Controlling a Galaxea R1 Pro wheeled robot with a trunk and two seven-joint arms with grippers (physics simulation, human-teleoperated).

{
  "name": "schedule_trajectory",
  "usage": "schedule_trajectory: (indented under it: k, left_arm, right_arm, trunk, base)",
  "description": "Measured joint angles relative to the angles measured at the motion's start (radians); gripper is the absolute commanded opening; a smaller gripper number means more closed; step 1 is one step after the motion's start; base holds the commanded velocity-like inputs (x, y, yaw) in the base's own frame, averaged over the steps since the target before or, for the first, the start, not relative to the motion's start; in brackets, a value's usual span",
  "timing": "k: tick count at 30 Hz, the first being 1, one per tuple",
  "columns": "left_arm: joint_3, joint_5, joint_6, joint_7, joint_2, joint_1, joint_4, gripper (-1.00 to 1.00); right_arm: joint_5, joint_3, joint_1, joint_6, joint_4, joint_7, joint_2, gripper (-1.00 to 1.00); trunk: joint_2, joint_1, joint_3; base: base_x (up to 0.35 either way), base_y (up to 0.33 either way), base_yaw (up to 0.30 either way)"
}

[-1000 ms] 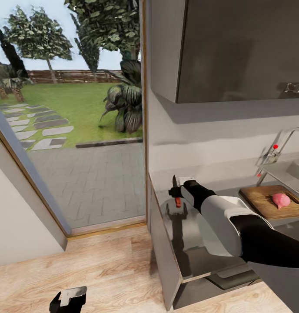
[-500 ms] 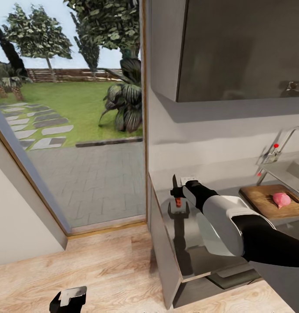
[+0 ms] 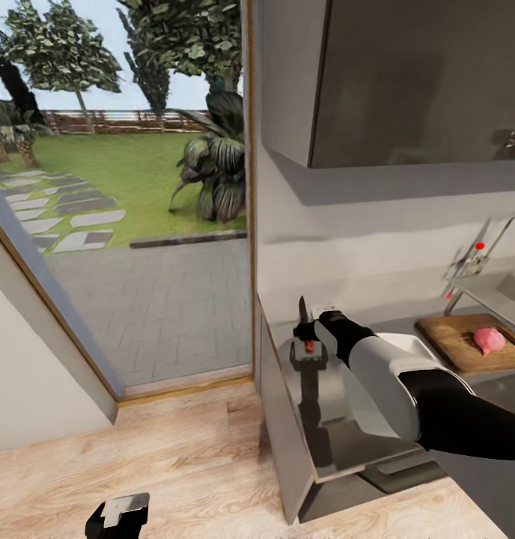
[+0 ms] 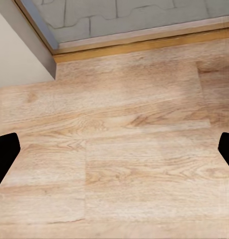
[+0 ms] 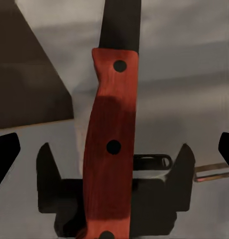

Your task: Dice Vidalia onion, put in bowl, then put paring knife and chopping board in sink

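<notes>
My right gripper (image 3: 305,330) is open above the paring knife (image 3: 302,308), which lies on the left end of the glossy countertop (image 3: 340,443), blade towards the wall. The red handle (image 5: 112,149) runs down the middle of the right wrist view, with the gripper's reflection below it. Farther right lies the chopping board (image 3: 456,346) with a whole pinkish onion (image 3: 488,340) on it. Beyond the board stand the chrome tap (image 3: 478,254) and the edge of the sink (image 3: 504,290). The bowl is partly hidden. My left gripper (image 3: 119,516) hangs open low over the wooden floor (image 4: 114,149).
A tall window (image 3: 123,187) on the left looks onto a garden and paved terrace. A dark wall cabinet (image 3: 407,82) hangs over the countertop. A white wall socket (image 3: 322,308) sits just behind the knife. Dark cabinet fronts (image 3: 284,442) drop from the counter's edge to the floor.
The whole head view has shifted a little, so the camera moved. The right gripper is still open over the knife on the counter's left end. The left arm has not moved.
</notes>
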Motion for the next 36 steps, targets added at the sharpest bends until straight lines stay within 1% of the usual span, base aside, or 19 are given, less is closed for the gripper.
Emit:
schedule_trajectory:
  k: [13,18,33,34,36]
  left_arm:
    - [0.000,0.000,0.000,0.000,0.000,0.000,0.000,1.00]
    - [0.000,0.000,0.000,0.000,0.000,0.000,0.000,1.00]
    - [0.000,0.000,0.000,0.000,0.000,0.000,0.000,1.00]
    - [0.000,0.000,0.000,0.000,0.000,0.000,0.001,1.00]
    - [0.000,0.000,0.000,0.000,0.000,0.000,0.000,1.00]
  right_arm:
    - [0.000,0.000,0.000,-0.001,0.006,0.000,0.001,1.00]
    - [-0.007,-0.009,-0.001,-0.002,-0.001,0.001,0.000,1.00]
    - [-0.008,-0.010,0.001,-0.003,-0.008,0.002,-0.001,1.00]
    - [-0.009,-0.009,0.001,-0.003,-0.008,0.003,-0.002,-1.00]
    - [-0.008,-0.010,0.001,-0.003,-0.008,0.002,-0.002,-1.00]
  trunk:
    - [0.000,0.000,-0.021]
    - [-0.001,0.000,-0.028]
    - [-0.001,0.000,-0.030]
    - [-0.001,0.000,-0.030]
    - [-0.001,0.000,-0.030]
  base:
    - [0.000,0.040,0.000]
    - [0.000,0.001,0.000]
    - [0.000,0.000,0.000]
    - [0.000,0.000,0.000]
    - [0.000,0.000,0.000]
